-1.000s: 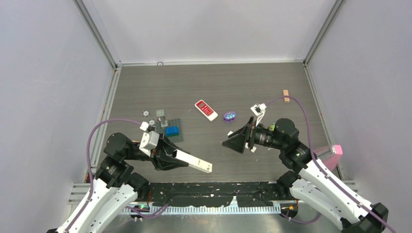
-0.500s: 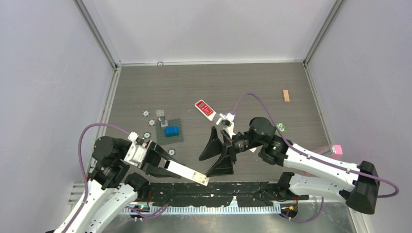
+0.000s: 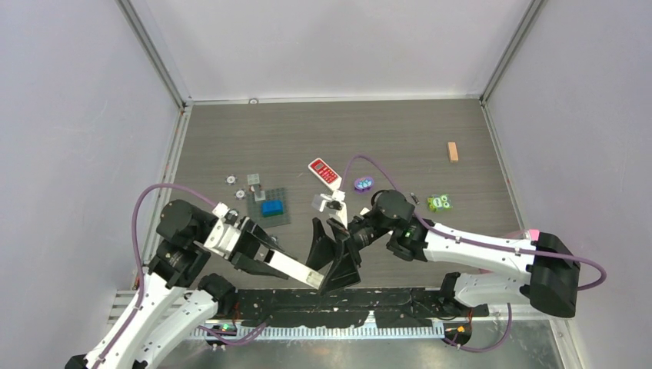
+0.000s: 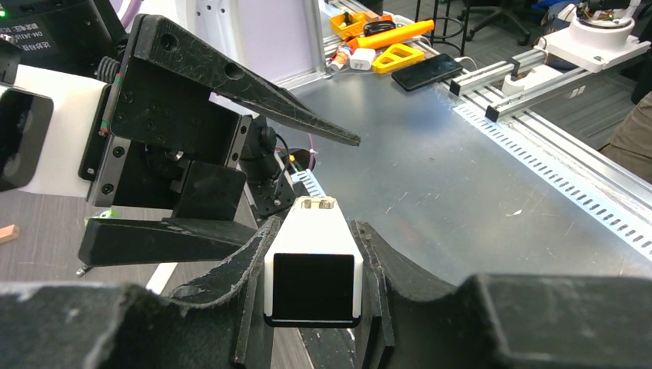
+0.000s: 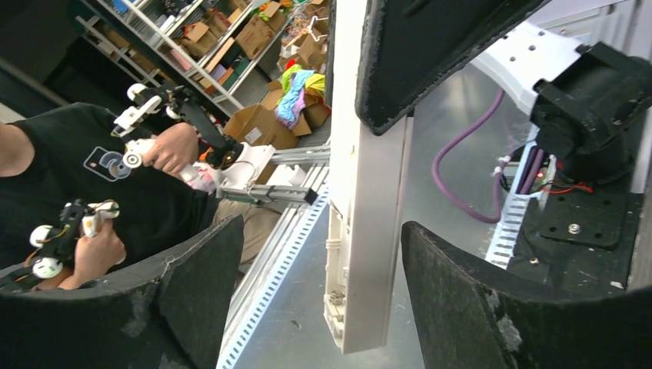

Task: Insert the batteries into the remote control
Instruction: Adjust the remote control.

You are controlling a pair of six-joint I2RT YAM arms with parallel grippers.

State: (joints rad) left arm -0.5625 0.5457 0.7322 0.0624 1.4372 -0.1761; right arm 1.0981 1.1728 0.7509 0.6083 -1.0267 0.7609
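Observation:
My left gripper (image 3: 260,256) is shut on the remote control (image 3: 296,269), a long white bar held over the table's near edge and pointing right. In the left wrist view its black end (image 4: 314,286) sits between the left gripper's (image 4: 314,228) two fingers. My right gripper (image 3: 330,257) stands open, its jaws on either side of the remote's free end. The right wrist view shows that end (image 5: 369,231) inside the right gripper's (image 5: 319,231) gap, touching neither finger. A small blue-purple piece (image 3: 363,184) lies mid-table. A slim orange piece (image 3: 453,151) lies far right.
A wider white remote with a red face (image 3: 325,174) lies mid-table. Left of it sits a grey baseplate (image 3: 281,218) carrying a blue brick (image 3: 271,207), with small white bits (image 3: 231,179) nearby. Green round pieces (image 3: 439,202) lie behind the right arm.
The right arm has swung left and toward the near edge, so its open jaws now straddle the remote's free end. The left gripper still holds the remote, which has shifted slightly.

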